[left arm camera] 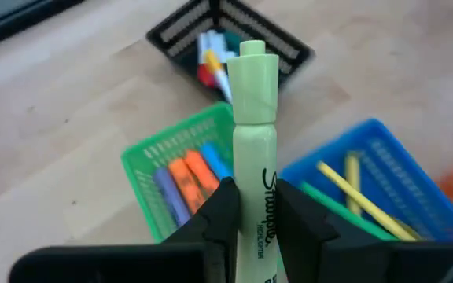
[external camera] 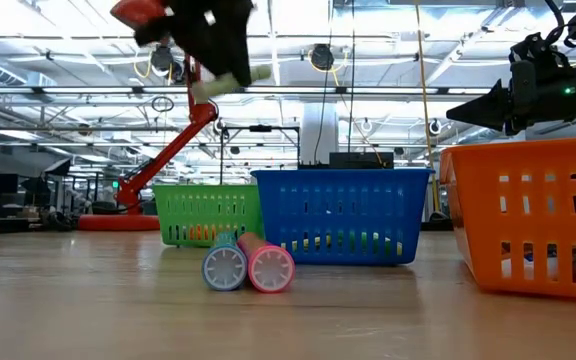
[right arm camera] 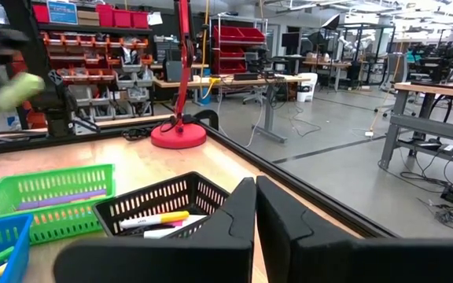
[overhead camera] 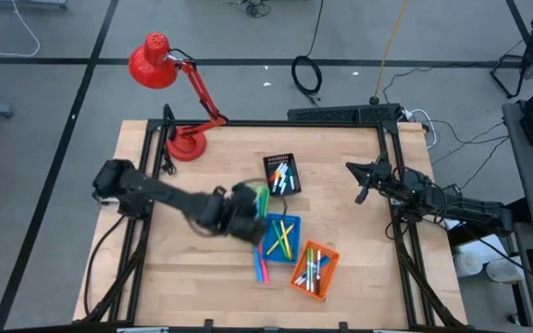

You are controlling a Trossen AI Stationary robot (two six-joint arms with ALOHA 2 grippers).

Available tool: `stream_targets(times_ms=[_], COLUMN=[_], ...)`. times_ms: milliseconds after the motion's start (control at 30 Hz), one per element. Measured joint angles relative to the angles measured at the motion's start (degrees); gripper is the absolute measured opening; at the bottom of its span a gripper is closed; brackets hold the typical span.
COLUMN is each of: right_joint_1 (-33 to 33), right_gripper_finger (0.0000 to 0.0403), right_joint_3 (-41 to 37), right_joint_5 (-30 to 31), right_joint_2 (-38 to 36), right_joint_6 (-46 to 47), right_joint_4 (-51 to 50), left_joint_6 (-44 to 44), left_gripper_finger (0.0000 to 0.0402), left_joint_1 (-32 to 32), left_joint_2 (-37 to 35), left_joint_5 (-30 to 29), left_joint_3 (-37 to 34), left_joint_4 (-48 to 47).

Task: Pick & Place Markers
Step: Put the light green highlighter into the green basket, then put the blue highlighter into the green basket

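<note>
Left gripper [left arm camera: 252, 206] clamped on light green marker [left arm camera: 254, 118], raised over green basket [left arm camera: 144, 153] and blue basket [left arm camera: 384, 149]. Two markers [external camera: 248, 267] lie on table [overhead camera: 192, 268]. Right gripper [right arm camera: 255, 206] fingers together, parked at right edge.

1. A red lamp [overhead camera: 169, 83] stood at the upper left of the wooden desk [overhead camera: 202, 264].
2. A black basket [overhead camera: 282, 173] sat near the frame's centre.
3. A green basket [external camera: 206, 214] sat left of a blue basket [external camera: 343, 215] in the low view.
4. An orange basket [overhead camera: 315, 269] lay lower right of centre.
5. A coiled black cable [overhead camera: 306, 76] lay on the floor at the top.
</note>
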Motion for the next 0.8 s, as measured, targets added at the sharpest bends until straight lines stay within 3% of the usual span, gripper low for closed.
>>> stream_targets(times_ms=[267,467,633,800], right_joint_1=[0.0,0.0,0.0,0.0], right_gripper_finger=[0.0000,0.0000,0.0000,0.0000], right_joint_3=[0.0,0.0,0.0,0.0], right_joint_5=[0.0,0.0,0.0,0.0], right_joint_2=[0.0,0.0,0.0,0.0], right_joint_6=[0.0,0.0,0.0,0.0], right_joint_4=[0.0,0.0,0.0,0.0], left_joint_6=[2.0,2.5,5.5,10.0], left_gripper_finger=[0.0121,0.0130,0.0132,0.0133], left_joint_1=[9.7,12.4,12.0,5.0], left_joint_2=[1.5,1.6,1.5,0.4], left_joint_5=[8.9,13.7,20.3,22.7], left_joint_3=[-3.0,-6.8,-7.0,-6.9], left_joint_4=[0.0,1.4,3.6,13.8])
